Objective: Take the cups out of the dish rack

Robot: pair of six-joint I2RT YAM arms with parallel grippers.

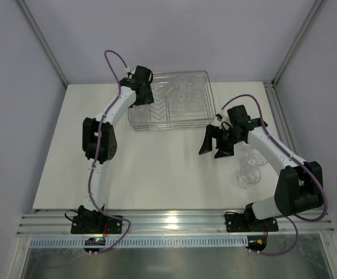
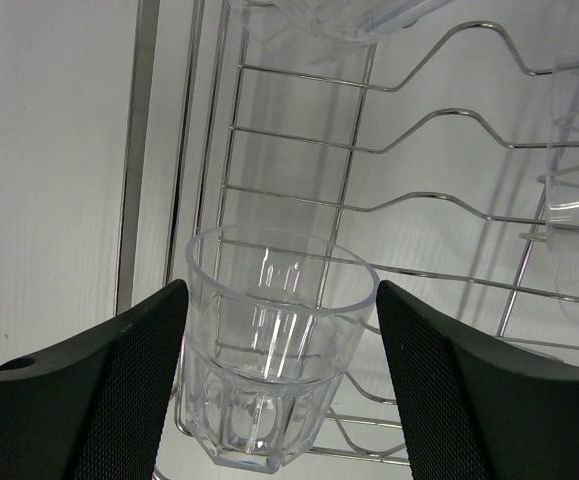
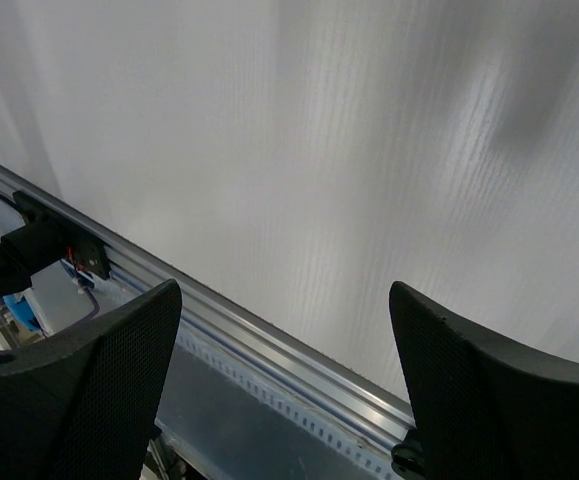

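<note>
Left wrist view: left gripper [image 2: 279, 300] spread around a cup [image 2: 269, 380] lying on its side at the dish rack's [image 2: 139, 150] left end; centre, close gently, lift straight, while the right gripper [image 3: 284, 300] is spread, empty.

Shows a white table top [image 1: 156, 174], matte, faintly ribbed where seen close in the right wrist view. Stands boxed in by plain pale grey walls: back wall [image 1: 174, 35], left wall [image 1: 8, 116], right wall [image 1: 331, 87]. Carries slim aluminium posts at the two far corners, left post [image 1: 40, 38] and right post [image 1: 296, 40], both slanting outward toward the top of the overhead view. Ends at the near side in bright aluminium rails [image 1: 174, 221] across the whole width, with a white toothed strip [image 1: 174, 241] just past them and a dull grey metal sheet [image 1: 174, 264] lower still. Has a shorter rail [image 1: 271, 96] along the far right edge. Lies under soft, even light; takes only faint, blurred shadows.
</note>
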